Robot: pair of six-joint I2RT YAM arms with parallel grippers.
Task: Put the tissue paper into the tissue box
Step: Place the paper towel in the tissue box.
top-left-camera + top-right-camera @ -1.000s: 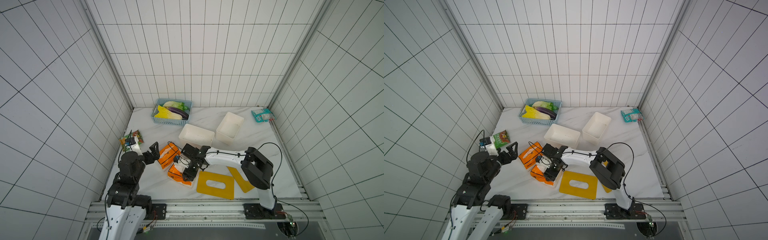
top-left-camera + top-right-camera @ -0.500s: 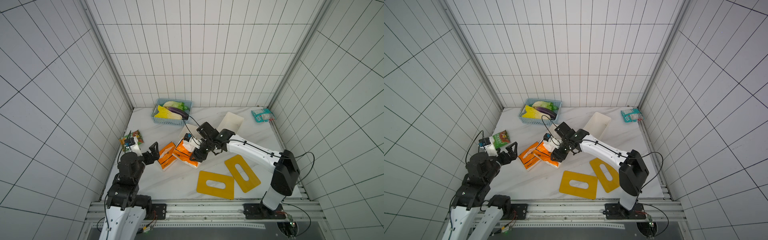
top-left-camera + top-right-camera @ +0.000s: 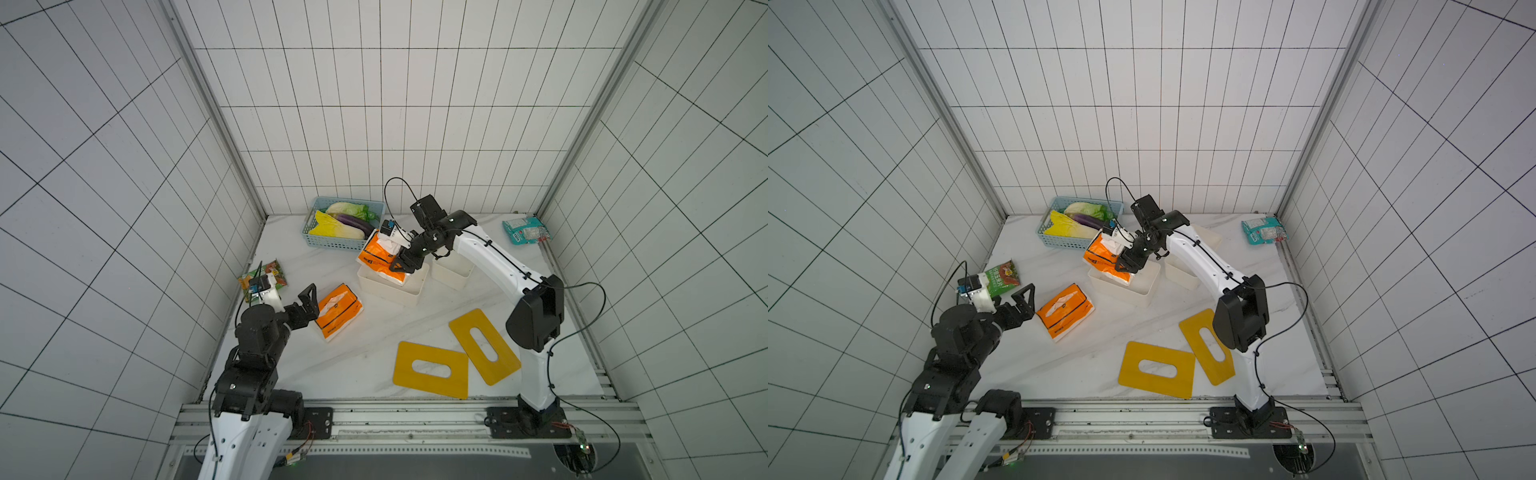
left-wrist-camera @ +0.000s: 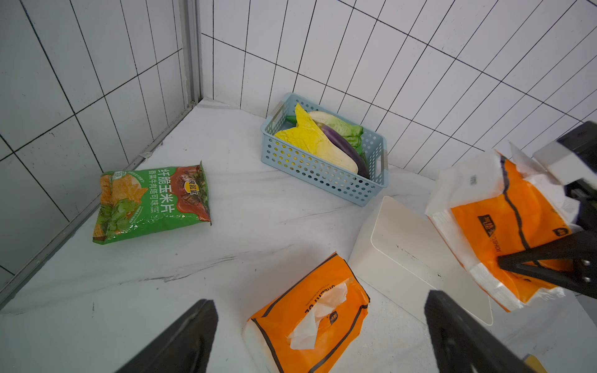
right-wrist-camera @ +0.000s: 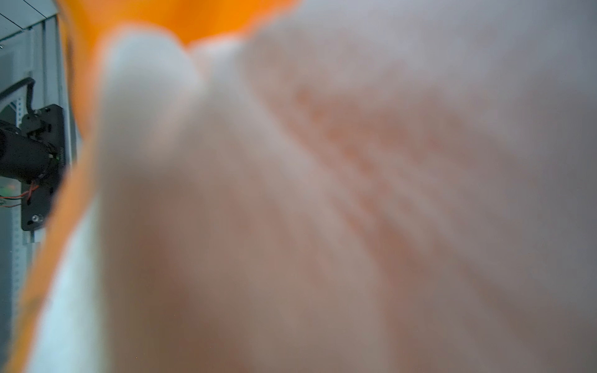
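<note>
My right gripper [image 3: 402, 261] [image 3: 1128, 262] is shut on an orange tissue paper pack [image 3: 376, 257] [image 3: 1100, 254] [image 4: 504, 226]. It holds the pack tilted over the open white tissue box [image 3: 390, 291] [image 3: 1126, 291] [image 4: 403, 245]. The pack's low end hangs at the opening. The same pack [image 5: 323, 193] fills the right wrist view as a blur and hides the jaws. Another orange tissue paper pack [image 3: 338, 309] [image 3: 1065, 311] [image 4: 310, 319] lies flat on the table. My left gripper [image 3: 311, 305] [image 3: 1023, 302] [image 4: 319, 300] stands open just left of it, not touching it.
A second white box [image 3: 451, 274] stands right of the first. Two yellow slotted lids [image 3: 430, 370] [image 3: 484, 345] lie at the front. A blue basket [image 3: 332, 244] of vegetables sits at the back wall. A green snack bag [image 3: 266, 276] lies far left, a teal packet [image 3: 525, 230] back right.
My right arm has lifted the pack off the table near the yellow lid and carried it back and up over the white box. The left arm has stayed still.
</note>
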